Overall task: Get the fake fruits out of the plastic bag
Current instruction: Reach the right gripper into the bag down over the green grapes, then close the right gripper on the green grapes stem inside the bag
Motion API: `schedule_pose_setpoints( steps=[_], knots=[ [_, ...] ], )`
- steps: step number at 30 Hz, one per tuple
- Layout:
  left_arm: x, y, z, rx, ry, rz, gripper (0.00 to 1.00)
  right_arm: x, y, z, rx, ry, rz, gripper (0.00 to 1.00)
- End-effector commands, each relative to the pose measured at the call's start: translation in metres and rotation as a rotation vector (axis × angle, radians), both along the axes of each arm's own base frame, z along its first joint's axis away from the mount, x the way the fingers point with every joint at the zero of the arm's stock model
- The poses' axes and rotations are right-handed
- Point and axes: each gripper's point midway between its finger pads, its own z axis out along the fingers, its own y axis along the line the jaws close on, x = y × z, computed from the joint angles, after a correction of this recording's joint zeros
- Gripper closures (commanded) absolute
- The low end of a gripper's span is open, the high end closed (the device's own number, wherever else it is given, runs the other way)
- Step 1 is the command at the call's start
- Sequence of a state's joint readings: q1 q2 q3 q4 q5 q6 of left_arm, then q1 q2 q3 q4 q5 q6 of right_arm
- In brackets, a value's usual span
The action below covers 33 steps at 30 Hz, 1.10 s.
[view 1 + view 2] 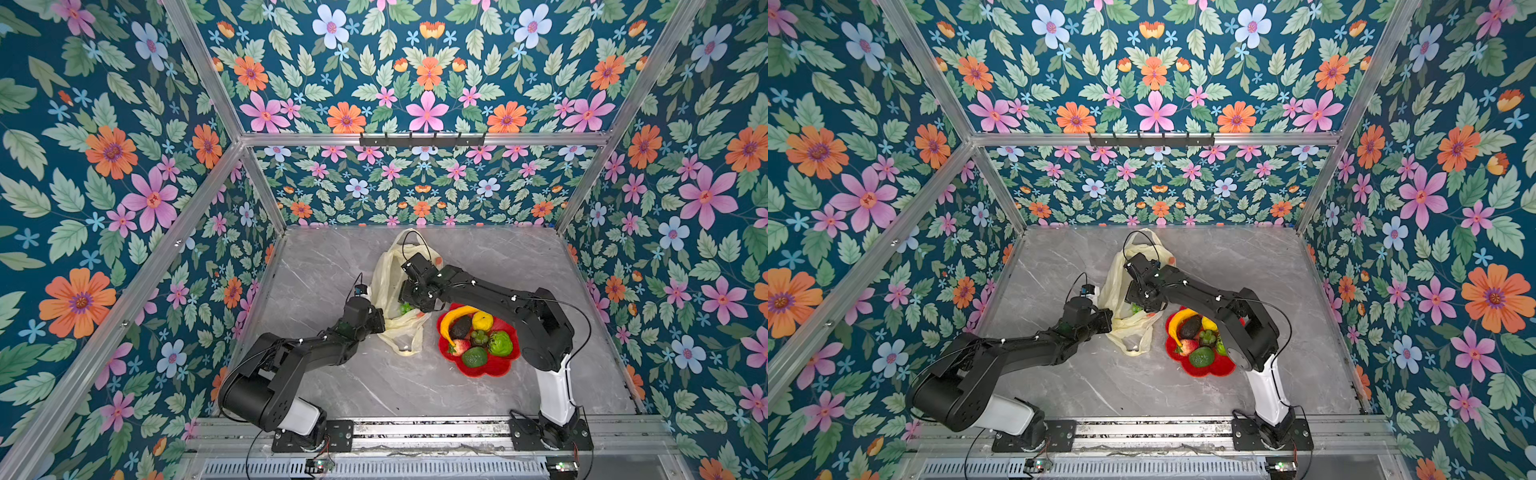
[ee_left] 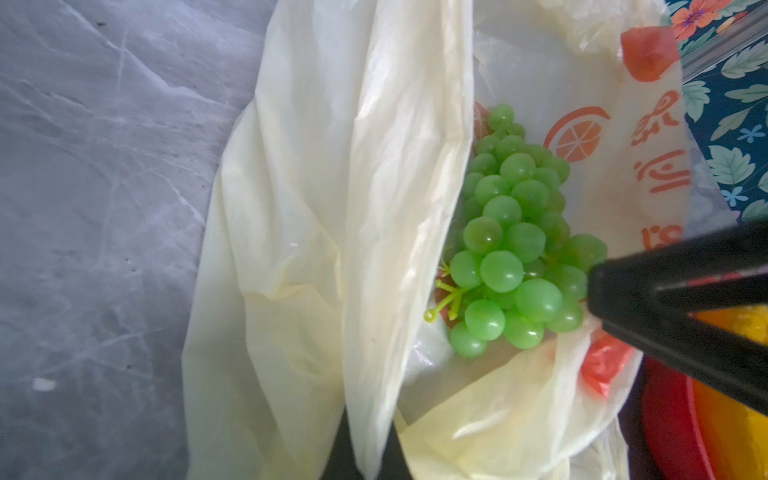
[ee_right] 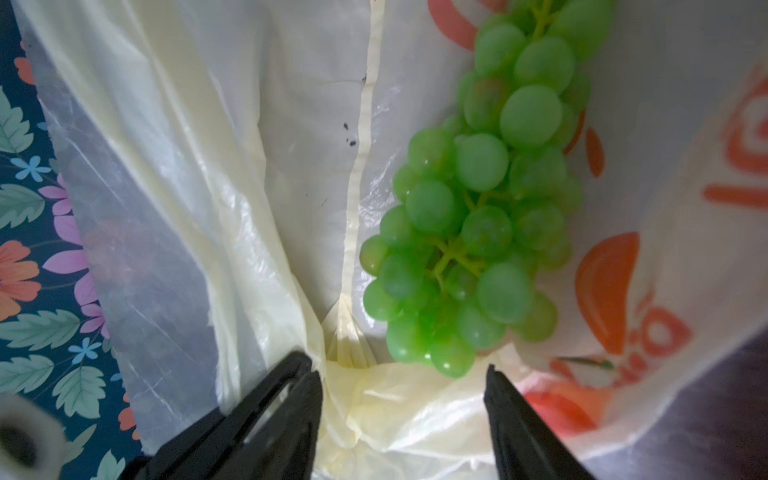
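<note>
Fake fruits [image 1: 478, 338] heaped on red plate [image 1: 494, 368]: done. Remaining: green grape bunch [image 2: 515, 232], lying inside plastic bag [image 2: 311, 249] on tabletop [image 1: 332, 374]. Left end effector [image 1: 380, 322] clamped on bag's edge, holding mouth open. Right end effector [image 3: 399, 370] jaws apart, empty, just short of grapes. Judged nearly complete.
</note>
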<state>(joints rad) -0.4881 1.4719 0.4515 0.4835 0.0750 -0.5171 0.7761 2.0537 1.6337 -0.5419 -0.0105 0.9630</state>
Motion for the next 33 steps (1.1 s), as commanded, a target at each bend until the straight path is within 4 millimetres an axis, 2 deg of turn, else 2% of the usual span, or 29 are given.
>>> schedule_pose_setpoints(
  steps=[1,8,11,19,26,27,33],
  knots=[
    [0.001,0.0,0.005,-0.003,-0.027,-0.004,1.0,-0.003,-0.005,-0.006,-0.033,0.021,-0.022,0.33],
    [-0.001,-0.008,0.008,-0.019,-0.038,-0.033,1.0,0.006,0.0,-0.011,-0.021,0.025,-0.032,0.33],
    [-0.002,-0.01,0.011,-0.022,-0.048,-0.041,1.0,0.009,-0.008,-0.017,-0.073,0.042,-0.054,0.32],
    [-0.004,-0.016,0.015,-0.034,-0.068,-0.067,1.0,0.02,-0.015,-0.027,-0.147,0.06,-0.081,0.24],
    [-0.006,-0.02,0.019,-0.038,-0.082,-0.082,1.0,0.032,-0.014,-0.033,-0.207,0.063,-0.084,0.17],
    [-0.006,-0.02,0.02,-0.036,-0.084,-0.083,1.0,0.033,-0.015,-0.034,-0.221,0.066,-0.088,0.13],
    [-0.007,-0.019,0.02,-0.033,-0.09,-0.082,1.0,0.037,-0.019,-0.046,-0.265,0.084,-0.091,0.14]
  ],
)
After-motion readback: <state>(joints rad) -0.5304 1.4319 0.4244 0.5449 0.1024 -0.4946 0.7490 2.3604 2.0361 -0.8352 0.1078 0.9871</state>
